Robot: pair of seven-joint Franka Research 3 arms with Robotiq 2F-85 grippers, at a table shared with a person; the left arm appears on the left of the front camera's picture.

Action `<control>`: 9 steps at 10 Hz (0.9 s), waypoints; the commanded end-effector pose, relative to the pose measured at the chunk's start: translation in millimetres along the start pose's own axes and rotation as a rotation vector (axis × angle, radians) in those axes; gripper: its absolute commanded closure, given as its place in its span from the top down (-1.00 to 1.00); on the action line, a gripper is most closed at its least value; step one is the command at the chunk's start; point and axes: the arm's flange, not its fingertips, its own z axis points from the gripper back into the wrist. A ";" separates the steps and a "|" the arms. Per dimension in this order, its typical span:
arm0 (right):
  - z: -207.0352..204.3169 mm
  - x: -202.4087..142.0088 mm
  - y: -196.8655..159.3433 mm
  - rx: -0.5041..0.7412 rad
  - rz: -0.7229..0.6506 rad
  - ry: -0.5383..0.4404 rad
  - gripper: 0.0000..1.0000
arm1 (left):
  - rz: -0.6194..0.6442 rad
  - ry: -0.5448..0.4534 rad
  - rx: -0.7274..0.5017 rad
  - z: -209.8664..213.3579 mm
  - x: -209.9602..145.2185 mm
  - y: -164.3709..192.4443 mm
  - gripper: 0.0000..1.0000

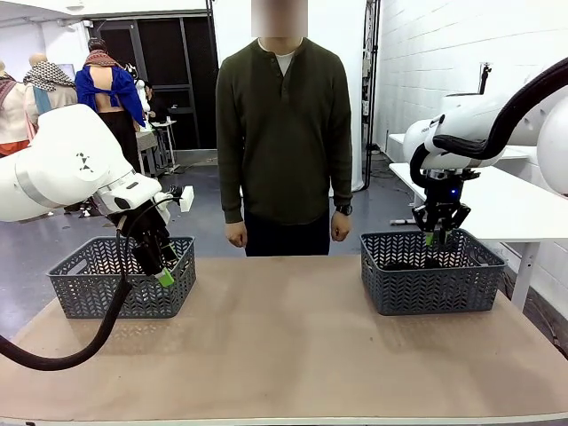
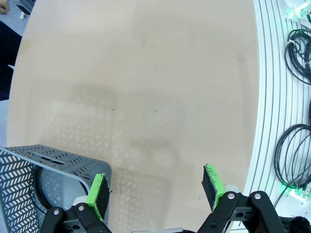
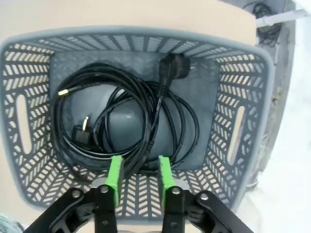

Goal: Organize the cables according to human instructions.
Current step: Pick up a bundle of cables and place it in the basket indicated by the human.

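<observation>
Cables (image 3: 131,114), thin black rubbery cords wound in loose overlapping loops with chunky moulded plug ends, lie on the floor of a grey plastic basket with herringbone-slotted walls (image 3: 238,63) at the table's right side, towards the far edge. The right gripper (image 3: 138,174), black with bright green pads, hangs above the inside of the basket; its jaws stand a little apart with a strand of cord passing close between the tips, and it cannot be told whether that strand is pinched or free.

Judged from this, the main risk is a snag: if a loop clings to a pad as the arm lifts, the springy coil could be dragged up and spill over the rim. The loose loops could also tangle with one another, since they overlap.

A second grey slotted basket (image 1: 89,284) stands at the table's left side. The left gripper (image 2: 158,189) hovers beside that basket's corner with its jaws spread wide and nothing between them. The matte beige table top (image 1: 284,337) looks smooth. A person in a dark green top (image 1: 284,115) stands at the far edge, arms hanging down.
</observation>
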 end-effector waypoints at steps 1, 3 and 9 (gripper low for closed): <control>8.8 8.2 1.4 -0.041 -0.053 -0.013 1.00 | 0.001 0.002 0.002 0.5 -0.6 -0.7 1.00; 16.1 9.2 1.8 -0.053 -0.060 -0.008 1.00 | 0.001 0.002 0.002 0.5 -0.6 -0.7 1.00; 19.1 6.1 -0.4 -0.029 -0.048 -0.010 1.00 | 0.001 0.002 0.002 0.5 -0.6 -0.7 1.00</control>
